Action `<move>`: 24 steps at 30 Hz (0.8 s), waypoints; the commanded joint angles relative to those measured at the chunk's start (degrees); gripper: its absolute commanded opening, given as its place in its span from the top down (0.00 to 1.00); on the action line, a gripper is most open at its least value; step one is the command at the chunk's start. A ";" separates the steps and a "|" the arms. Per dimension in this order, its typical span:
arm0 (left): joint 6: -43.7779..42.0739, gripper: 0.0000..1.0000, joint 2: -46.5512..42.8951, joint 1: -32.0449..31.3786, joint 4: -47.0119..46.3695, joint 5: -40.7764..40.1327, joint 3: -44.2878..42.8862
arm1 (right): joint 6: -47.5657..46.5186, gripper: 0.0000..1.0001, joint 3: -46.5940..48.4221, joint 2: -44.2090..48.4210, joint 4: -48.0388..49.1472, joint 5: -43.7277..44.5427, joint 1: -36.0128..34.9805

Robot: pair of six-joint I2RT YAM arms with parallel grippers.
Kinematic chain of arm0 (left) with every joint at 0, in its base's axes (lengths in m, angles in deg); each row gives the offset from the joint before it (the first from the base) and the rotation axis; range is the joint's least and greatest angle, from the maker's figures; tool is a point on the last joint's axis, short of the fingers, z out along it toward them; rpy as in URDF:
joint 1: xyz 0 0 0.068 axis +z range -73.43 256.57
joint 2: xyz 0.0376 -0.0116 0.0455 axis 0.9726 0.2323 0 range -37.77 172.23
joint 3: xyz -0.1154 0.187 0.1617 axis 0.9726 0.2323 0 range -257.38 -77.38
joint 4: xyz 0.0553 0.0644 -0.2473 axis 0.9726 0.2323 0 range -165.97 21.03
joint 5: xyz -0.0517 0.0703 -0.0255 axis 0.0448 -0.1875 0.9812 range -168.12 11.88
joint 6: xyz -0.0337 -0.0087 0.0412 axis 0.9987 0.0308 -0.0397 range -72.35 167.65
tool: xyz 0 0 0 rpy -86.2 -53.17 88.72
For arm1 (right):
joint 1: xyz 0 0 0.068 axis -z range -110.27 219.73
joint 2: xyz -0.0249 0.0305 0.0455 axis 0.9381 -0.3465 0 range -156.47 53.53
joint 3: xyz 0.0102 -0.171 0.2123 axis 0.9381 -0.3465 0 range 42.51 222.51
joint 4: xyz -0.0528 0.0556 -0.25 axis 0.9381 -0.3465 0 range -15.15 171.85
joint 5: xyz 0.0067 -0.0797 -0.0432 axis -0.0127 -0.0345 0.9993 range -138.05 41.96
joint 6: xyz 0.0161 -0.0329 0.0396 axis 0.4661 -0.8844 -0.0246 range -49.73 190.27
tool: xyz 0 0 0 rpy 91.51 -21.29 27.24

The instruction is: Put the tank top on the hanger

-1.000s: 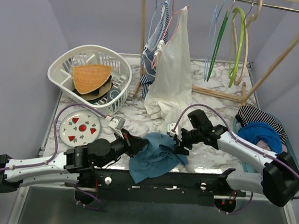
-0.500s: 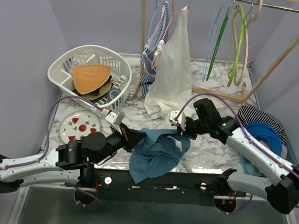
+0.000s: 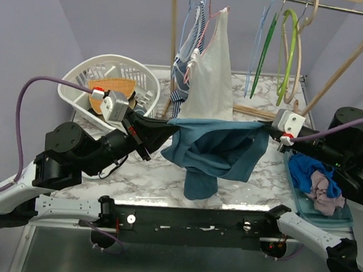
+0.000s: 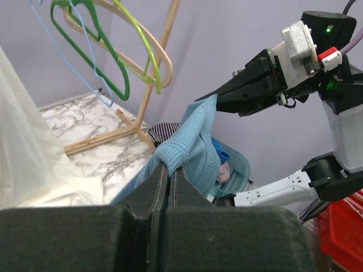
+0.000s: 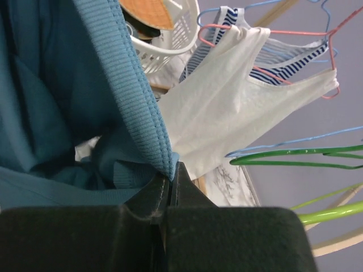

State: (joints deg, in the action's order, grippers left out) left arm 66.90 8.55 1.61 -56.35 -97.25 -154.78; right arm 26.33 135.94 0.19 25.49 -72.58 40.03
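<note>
The teal-blue tank top (image 3: 215, 151) hangs in the air above the table, stretched between my two grippers. My left gripper (image 3: 169, 128) is shut on its left edge, and my right gripper (image 3: 266, 126) is shut on its right edge. In the left wrist view the ribbed hem of the tank top (image 4: 193, 141) is pinched in the left gripper (image 4: 168, 167) and runs over to the right gripper (image 4: 218, 102). In the right wrist view the tank top (image 5: 57, 85) is clamped in the right gripper (image 5: 172, 173). The beige hanger (image 3: 297, 63) hangs on the rail at the back right, behind the green ones.
A cream garment (image 3: 210, 76) and a striped garment (image 3: 188, 55) hang on the wooden rack just behind the tank top. Lime-green (image 3: 291, 50) and dark green (image 3: 263, 61) hangers hang beside the beige one. A white basket (image 3: 110, 87) stands back left, a bin of clothes (image 3: 318, 192) at the right.
The right gripper has shut on the tank top. Both arms have risen and moved apart, lifting the top off the table and stretching it out between them.
</note>
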 commanded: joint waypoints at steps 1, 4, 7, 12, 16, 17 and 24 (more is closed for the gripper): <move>-3.43 1.00 0.44 0.25 2.89 2.18 -0.74 | 2.45 1.00 -2.80 -0.89 -3.24 -1.66 1.04; -1.06 1.00 -2.20 0.25 0.35 1.12 6.10 | 3.42 1.00 -9.91 -0.54 -0.95 -3.93 1.04; 3.24 1.00 -5.97 0.25 -3.34 -1.77 16.21 | 4.21 1.00 -19.92 -0.53 2.12 -7.45 1.04; 14.82 1.00 -9.15 0.51 -9.32 -7.91 34.23 | 6.15 0.95 -34.86 -3.25 10.12 -6.85 1.04; 23.01 1.00 -8.53 1.74 -13.02 -13.37 44.52 | 6.76 0.75 -38.05 -7.12 11.10 -7.37 1.04; 25.03 1.00 -8.36 2.18 -14.59 -14.25 48.28 | 6.77 0.69 -38.06 -7.47 10.31 -7.63 1.04; 28.22 0.81 -5.90 8.33 -21.90 -5.84 57.10 | 4.66 0.29 -31.04 -0.28 2.14 -8.77 3.66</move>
State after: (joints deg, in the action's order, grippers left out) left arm 91.75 2.02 7.60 -69.77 -106.08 -98.92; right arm 31.97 98.15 -5.34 32.05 -79.03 41.21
